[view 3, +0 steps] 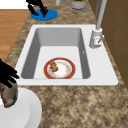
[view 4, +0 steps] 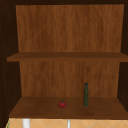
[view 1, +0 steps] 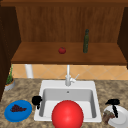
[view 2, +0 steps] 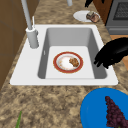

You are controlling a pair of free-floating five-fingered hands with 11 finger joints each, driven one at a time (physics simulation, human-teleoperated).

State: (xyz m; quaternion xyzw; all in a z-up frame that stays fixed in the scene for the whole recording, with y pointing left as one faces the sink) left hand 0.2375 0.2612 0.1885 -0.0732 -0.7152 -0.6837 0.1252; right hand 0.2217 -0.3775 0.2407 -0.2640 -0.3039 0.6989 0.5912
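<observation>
The left hand (view 1: 37, 100) hovers over the sink's (view 1: 42, 85) left rim, just right of the blue plate (view 1: 18, 110) that carries a dark bunch of grapes (view 1: 18, 108); in the left side view its fingers (view 2: 102, 61) hang loosely curled and hold nothing. The right hand (view 1: 113, 102) sits above the white plate (view 1: 120, 117) on the worktop (view 1: 25, 87) at the near right, its fingers reaching down beside a brownish piece of food (view 1: 108, 116); whether they touch it I cannot tell. A red-rimmed plate (view 2: 68, 62) with a brown morsel lies in the basin. On the shelf (view 4: 67, 110) above stand a tomato (view 4: 62, 104) and a green bottle (view 4: 86, 95).
</observation>
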